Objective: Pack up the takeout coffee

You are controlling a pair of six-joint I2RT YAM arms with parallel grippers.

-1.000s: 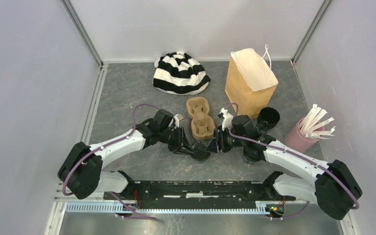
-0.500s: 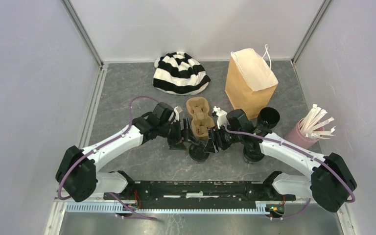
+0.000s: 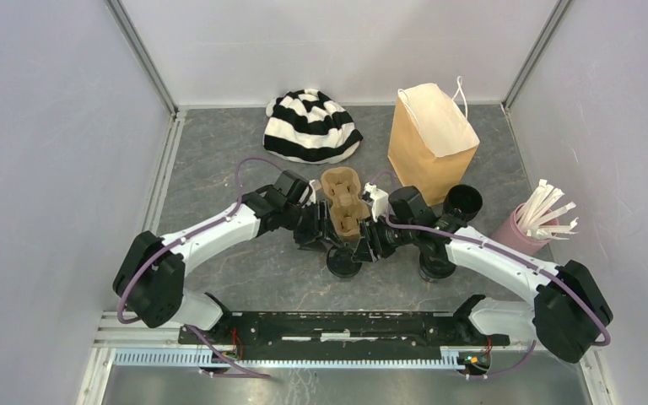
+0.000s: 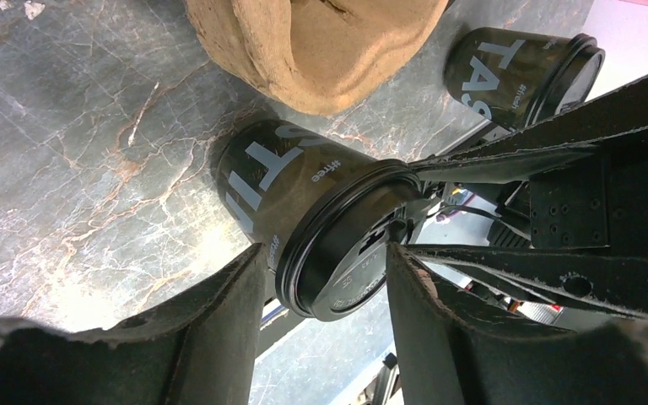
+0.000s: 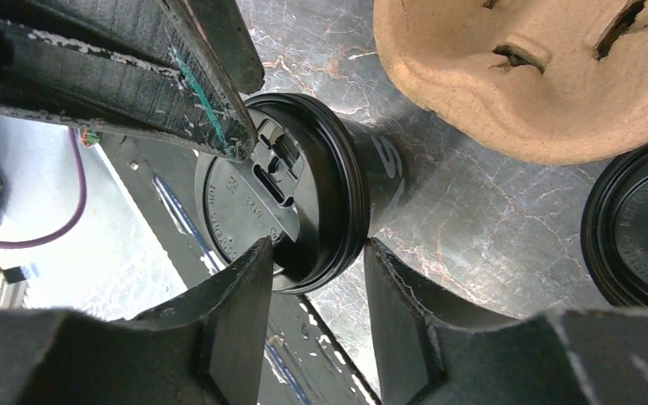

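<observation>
Left pincer [image 4: 322, 247] and right pincer [image 5: 317, 242] straddle one coffee cup [image 4: 261, 181]; grip unclear.

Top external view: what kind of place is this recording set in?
Probably a robot test cell, not a café: plain white walls, a grey marbled table, and staged props like the paper bag.

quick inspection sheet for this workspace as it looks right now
surface: grey marbled table
job's things: lidded black cup upright by the empty cardboard carrier; second cup to its right; neither in the paper bag
clutter: striped hat; pink cup of white sticks
grippers: left gripper and right gripper both straddle the first cup's lid; grip unclear
cables: purple cables along both arms
surroundings: plain white walls, metal frame rails
</observation>
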